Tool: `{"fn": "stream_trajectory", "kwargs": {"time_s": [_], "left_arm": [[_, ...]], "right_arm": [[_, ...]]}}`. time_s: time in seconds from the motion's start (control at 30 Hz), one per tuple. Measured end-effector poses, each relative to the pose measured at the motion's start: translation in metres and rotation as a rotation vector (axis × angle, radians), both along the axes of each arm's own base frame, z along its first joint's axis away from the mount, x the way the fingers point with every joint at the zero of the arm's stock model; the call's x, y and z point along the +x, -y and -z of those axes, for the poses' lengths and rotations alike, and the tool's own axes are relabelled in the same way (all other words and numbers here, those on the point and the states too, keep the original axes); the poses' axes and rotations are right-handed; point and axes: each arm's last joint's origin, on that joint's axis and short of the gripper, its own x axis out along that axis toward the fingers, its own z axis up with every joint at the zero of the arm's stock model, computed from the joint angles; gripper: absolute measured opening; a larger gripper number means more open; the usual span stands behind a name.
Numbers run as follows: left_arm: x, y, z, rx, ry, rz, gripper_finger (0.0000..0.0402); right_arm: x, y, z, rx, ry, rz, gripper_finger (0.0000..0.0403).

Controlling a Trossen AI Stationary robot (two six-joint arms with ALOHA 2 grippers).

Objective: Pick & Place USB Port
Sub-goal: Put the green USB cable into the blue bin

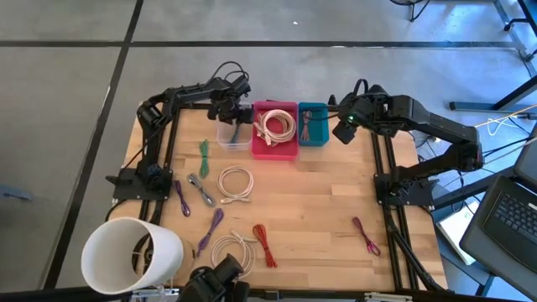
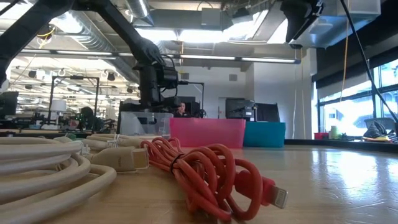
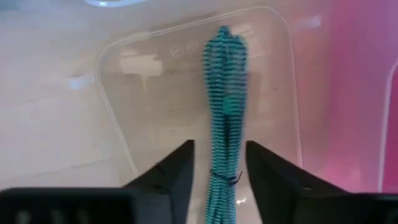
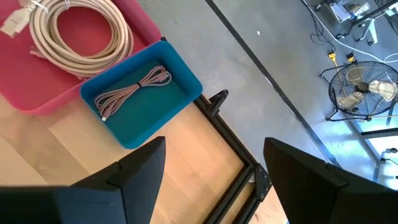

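A teal braided cable [image 3: 225, 99] lies lengthwise on the floor of the clear bin [image 1: 233, 136] at the table's far edge. My left gripper [image 3: 219, 144] points down over that bin and is open. One finger stands on each side of the cable's near part, with a gap showing on both sides. My right gripper [image 4: 211, 162] hangs open and bare above the table's far right corner, beside the blue bin [image 4: 186, 87]. The blue bin holds a pinkish-grey cable [image 4: 134, 87].
A pink bin [image 1: 289, 151] with a coiled white cable [image 1: 275, 126] stands between the clear and blue bins. Loose cables lie on the wood: green [image 1: 204, 155], white [image 1: 236, 183], grey [image 1: 200, 190], purple [image 1: 181, 198], red [image 1: 265, 245], magenta [image 1: 366, 235]. A white cylinder [image 1: 130, 256] sits at the near left.
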Motion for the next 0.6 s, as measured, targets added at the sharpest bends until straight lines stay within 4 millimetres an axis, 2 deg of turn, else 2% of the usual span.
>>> {"fn": "stream_trajectory", "kwargs": {"time_s": [0.17,0.23,0.33,0.47,0.6], "left_arm": [[0.001,0.001,-0.001,0.002,0.003,0.018,0.0212],[0.003,0.000,-0.008,0.024,0.021,0.026,0.0229],[0.003,-0.001,-0.029,0.089,0.052,0.027,0.0241],[-0.001,0.001,-0.066,0.195,0.097,0.028,0.0240],[-0.008,0.014,-0.107,0.308,0.157,0.033,0.0233]], "right_arm": [[0.000,0.000,0.000,0.000,0.000,0.000,0.0273],[0.000,0.000,0.000,0.000,0.000,0.000,0.0273],[0.000,0.000,0.000,0.000,0.000,0.000,0.0273],[0.000,0.000,0.000,0.000,0.001,0.000,0.0273],[0.001,0.000,0.000,-0.002,0.008,0.000,0.0273]]}}
